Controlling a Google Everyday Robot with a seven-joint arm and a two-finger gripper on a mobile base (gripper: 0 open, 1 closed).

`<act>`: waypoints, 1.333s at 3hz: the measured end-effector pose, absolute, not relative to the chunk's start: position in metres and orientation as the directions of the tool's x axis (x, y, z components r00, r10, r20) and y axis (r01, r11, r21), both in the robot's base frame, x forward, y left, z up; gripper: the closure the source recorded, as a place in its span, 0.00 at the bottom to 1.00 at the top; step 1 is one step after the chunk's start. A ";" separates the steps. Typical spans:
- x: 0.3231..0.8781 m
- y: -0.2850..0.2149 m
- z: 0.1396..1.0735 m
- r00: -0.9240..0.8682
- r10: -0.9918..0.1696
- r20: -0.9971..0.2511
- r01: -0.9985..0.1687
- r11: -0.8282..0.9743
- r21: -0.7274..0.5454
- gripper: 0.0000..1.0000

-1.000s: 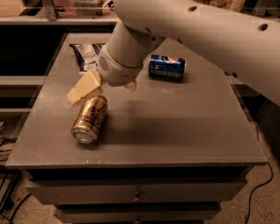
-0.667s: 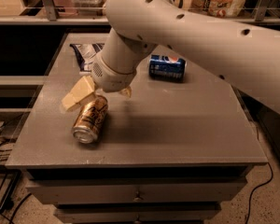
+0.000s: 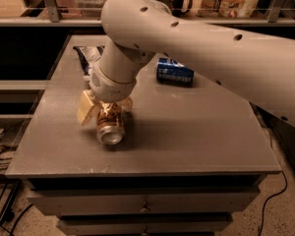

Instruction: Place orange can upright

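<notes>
Orange can (image 3: 110, 125) lies on its side on the table (image 3: 196, 132), not upright yet. Gripper (image 3: 106, 107) straddles its far end, spread, apparently not clamped. Grasping, lifting and standing it up remain.

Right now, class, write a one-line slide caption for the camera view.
Gripper over the far end of the orange can, lying sideways on the grey table; blue can behind.

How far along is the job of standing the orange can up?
Done: the gripper is down over the far end of the orange can. In hand: taking hold, though a firm grasp cannot be confirmed. Left: the can lies on its side on the table, so lifting and uprighting remain.
</notes>
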State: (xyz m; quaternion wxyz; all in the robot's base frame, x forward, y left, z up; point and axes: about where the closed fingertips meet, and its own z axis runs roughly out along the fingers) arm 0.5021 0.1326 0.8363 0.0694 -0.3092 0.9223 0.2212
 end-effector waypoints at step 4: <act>0.521 0.125 0.915 -0.574 -0.621 -0.533 -0.793 0.583 0.176 1.00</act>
